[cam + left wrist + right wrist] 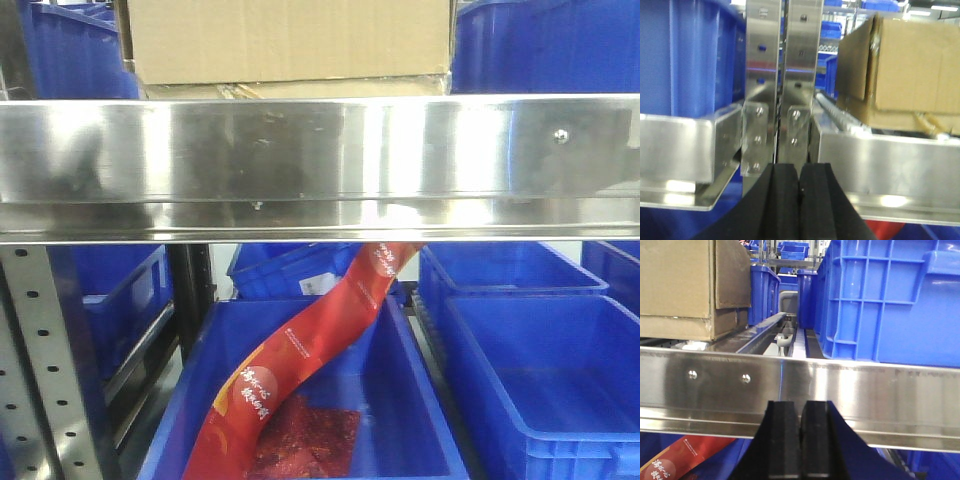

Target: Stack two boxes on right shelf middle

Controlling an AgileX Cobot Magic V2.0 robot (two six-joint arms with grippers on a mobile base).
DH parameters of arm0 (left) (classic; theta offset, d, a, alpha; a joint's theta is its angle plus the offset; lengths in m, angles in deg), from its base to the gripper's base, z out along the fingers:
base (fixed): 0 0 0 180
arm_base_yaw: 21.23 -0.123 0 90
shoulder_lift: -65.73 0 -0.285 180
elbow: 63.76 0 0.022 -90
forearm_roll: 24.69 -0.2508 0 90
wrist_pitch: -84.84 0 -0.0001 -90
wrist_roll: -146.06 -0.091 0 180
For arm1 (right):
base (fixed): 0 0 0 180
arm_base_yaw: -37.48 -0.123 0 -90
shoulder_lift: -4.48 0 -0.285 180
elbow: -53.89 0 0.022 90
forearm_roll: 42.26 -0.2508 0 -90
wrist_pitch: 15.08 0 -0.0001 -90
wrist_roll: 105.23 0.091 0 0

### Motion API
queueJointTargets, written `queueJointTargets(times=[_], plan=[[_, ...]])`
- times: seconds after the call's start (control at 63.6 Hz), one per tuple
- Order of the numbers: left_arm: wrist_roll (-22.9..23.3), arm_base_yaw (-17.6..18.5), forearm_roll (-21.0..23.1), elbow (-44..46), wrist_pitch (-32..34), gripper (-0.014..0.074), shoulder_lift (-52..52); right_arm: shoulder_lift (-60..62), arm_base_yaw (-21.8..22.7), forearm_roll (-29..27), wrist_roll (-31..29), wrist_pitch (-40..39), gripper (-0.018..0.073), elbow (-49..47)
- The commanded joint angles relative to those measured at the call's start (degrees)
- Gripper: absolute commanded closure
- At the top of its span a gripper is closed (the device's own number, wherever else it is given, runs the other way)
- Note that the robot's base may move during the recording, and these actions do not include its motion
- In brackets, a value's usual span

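Brown cardboard box (pixel 290 38) sits top centre of front view, over a thin paler cardboard layer (pixel 300 89) on the steel shelf (pixel 320 165). Left gripper (pixel 800 192) and right gripper (pixel 801 440) clenched, empty, below the lip. Judging stack done: retreat straight back, avoid clipping the lip.

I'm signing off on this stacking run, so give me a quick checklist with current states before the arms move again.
1. Left tool empty and shut: ok, pads together, nothing between them.
2. Right tool empty and shut: ok.
3. Brown cardboard box on the steel shelf: ok.
4. Brown cardboard box sits on the thin paler cardboard layer: ok, though the front view crops the top.
5. Stack square and stable: cannot tell; the box face looks smooth in the left wrist view.
6. Both tools clear of the shelf lip: cannot tell how far off.
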Motion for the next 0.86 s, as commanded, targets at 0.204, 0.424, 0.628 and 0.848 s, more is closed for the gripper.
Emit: queueJointTargets(times=[0.204,0.424,0.628,0.848], plan=[[-0.3,2.3,-2.0,-0.2,0.1,0.0708,-0.5,0.3,0.2,-0.2,-0.4,-1.2,0.0721,0.0],[-0.3,2.3,-2.0,-0.2,0.1,0.0708,-0.5,0.3,0.2,-0.2,-0.4,-1.2,0.0721,0.0],[-0.3,2.3,-2.0,-0.2,0.1,0.0708,-0.5,0.3,0.2,-0.2,-0.4,-1.2,0.0721,0.0],[-0.3,2.3,-2.0,-0.2,0.1,0.0708,-0.5,0.3,0.2,-0.2,-0.4,-1.2,0.0721,0.0]])
